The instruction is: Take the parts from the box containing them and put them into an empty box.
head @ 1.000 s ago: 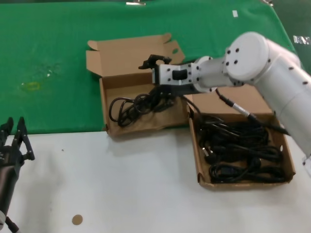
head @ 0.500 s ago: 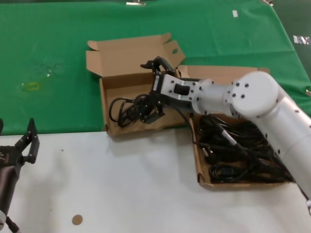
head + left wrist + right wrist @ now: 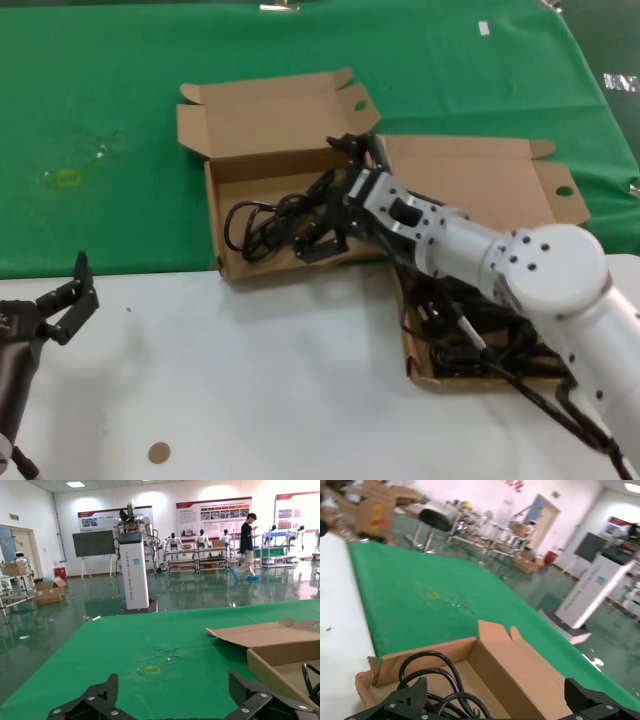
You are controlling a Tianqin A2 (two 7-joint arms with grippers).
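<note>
The box with the low uneven front edge sits left of centre, and one bundle of black power cords lies inside it. My right gripper hangs open just over that bundle. In the right wrist view the cord loops lie between and below the wide-spread fingers, on the cardboard floor. The box containing the parts stands to the right, its cords largely hidden by my right arm. My left gripper waits open at the near left, empty.
A green cloth covers the far half of the table, and the near half is white. Both box lids stand open toward the back. A small brown disc lies near the front edge.
My right gripper let go of the cord bundle, which now rests in the left box. The right arm dropped lower across the right box. My left gripper opened.
</note>
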